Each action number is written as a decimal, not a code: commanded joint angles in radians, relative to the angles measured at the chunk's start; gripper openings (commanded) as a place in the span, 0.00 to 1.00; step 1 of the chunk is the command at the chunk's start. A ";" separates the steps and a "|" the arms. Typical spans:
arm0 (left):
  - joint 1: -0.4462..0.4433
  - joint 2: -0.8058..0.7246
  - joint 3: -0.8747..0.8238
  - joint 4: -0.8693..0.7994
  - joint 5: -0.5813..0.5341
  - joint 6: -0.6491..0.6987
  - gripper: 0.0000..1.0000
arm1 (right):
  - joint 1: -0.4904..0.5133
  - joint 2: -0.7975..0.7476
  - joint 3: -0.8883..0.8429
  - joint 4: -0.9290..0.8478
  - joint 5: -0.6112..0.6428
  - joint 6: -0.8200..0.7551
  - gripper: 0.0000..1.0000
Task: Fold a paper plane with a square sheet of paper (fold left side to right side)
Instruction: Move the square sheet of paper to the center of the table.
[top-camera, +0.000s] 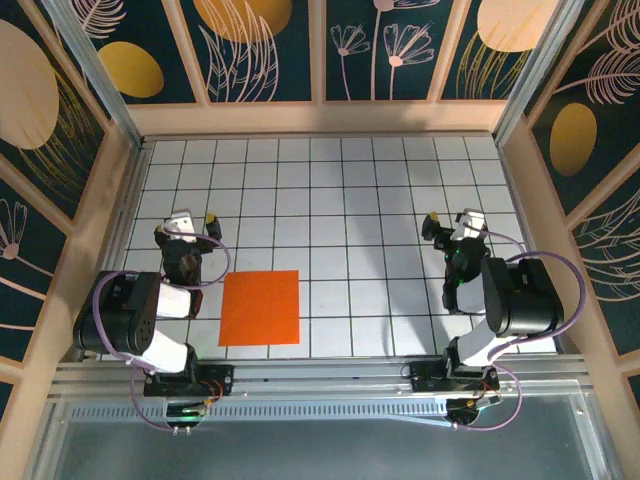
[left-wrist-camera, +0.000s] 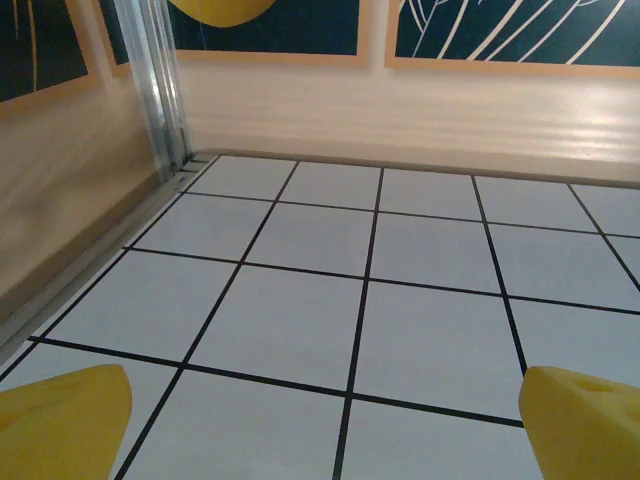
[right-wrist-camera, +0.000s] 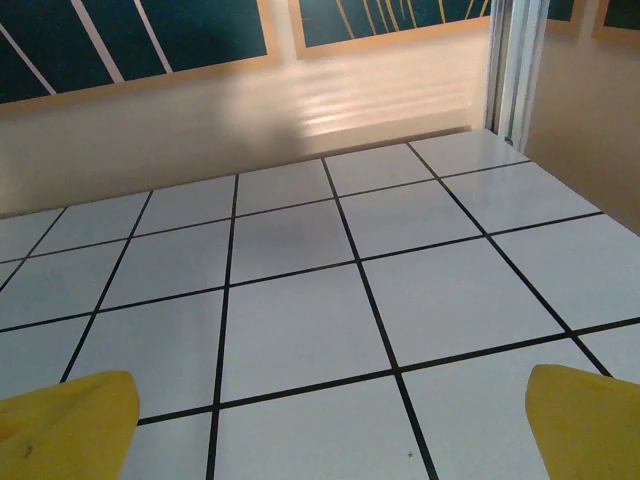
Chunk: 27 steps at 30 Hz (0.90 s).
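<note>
- square sheet of paper lies flat, unfolded, toward the near-left corner of the tabletop;
- left jaws and right jaws spread wide, gripping nothing;
- wrist views add yellow fingertips above white grid tiles.

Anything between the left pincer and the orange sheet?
Nothing visible. The open left pincer hovers past the far-left corner of the orange sheet, with bare white tiles between them. The sheet lies flat, unfolded.

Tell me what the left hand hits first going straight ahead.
Probably nothing soon: the left hand faces bare table tiles, then the back wall. The paper sits off that line.
</note>
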 joint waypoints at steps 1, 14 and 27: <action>0.008 -0.001 0.010 0.046 0.014 0.003 0.99 | 0.008 -0.006 0.007 0.027 0.027 -0.006 0.99; 0.008 0.000 0.010 0.046 0.014 0.000 0.99 | 0.007 -0.006 0.006 0.027 0.026 -0.007 0.99; 0.008 -0.180 0.096 -0.256 -0.004 -0.010 0.99 | -0.002 -0.149 0.050 -0.170 0.051 0.010 0.99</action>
